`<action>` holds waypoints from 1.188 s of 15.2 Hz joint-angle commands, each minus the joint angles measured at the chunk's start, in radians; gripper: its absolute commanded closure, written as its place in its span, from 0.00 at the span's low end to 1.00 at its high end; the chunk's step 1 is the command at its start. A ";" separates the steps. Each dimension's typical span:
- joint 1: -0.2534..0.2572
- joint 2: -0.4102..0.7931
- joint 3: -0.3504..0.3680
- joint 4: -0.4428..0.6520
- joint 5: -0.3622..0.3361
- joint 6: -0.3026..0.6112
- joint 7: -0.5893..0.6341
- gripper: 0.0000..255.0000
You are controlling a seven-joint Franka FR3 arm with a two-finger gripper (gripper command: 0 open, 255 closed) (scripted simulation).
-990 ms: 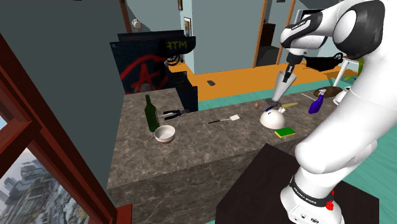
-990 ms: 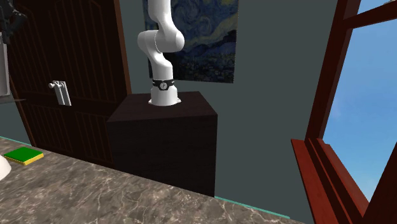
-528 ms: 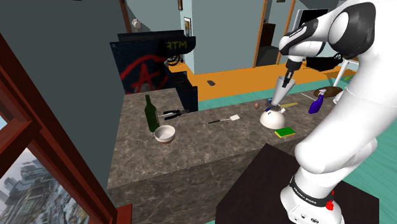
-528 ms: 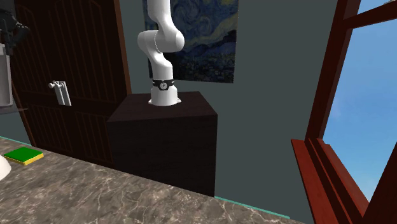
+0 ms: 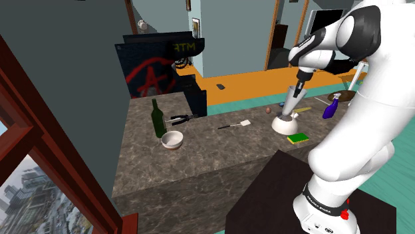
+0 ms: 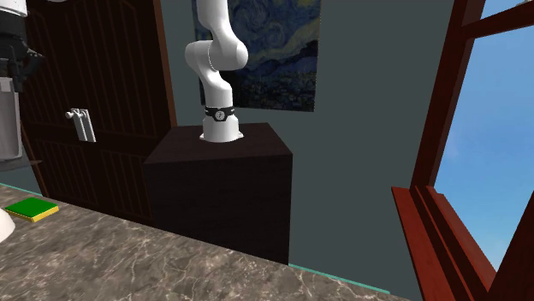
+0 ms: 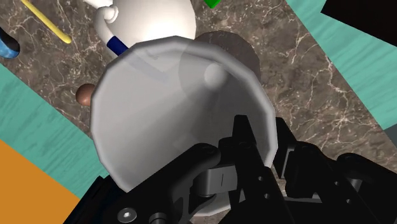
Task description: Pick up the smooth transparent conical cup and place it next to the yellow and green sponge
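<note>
The pale cup (image 6: 7,120) hangs by the white teapot on the marbled counter (image 6: 214,265).

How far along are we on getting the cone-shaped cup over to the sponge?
Done: the claw is shut on the rim of the translucent cup, which hangs clear of the counter. In hand: the carry, with the cup in the air by the white teapot, not yet at the yellow and green sponge. Left: shift toward the sponge, lower the cup onto bare counter beside it, release.
</note>
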 commanded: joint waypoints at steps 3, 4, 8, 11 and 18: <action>-0.002 0.027 0.000 -0.028 0.025 0.051 -0.020 1.00; -0.002 0.035 0.001 -0.034 0.032 0.064 -0.026 1.00; -0.006 0.071 0.004 -0.054 0.066 0.113 -0.051 1.00; -0.009 0.099 0.009 -0.068 0.095 0.149 -0.073 1.00; -0.025 0.172 0.031 -0.089 0.173 0.229 -0.131 1.00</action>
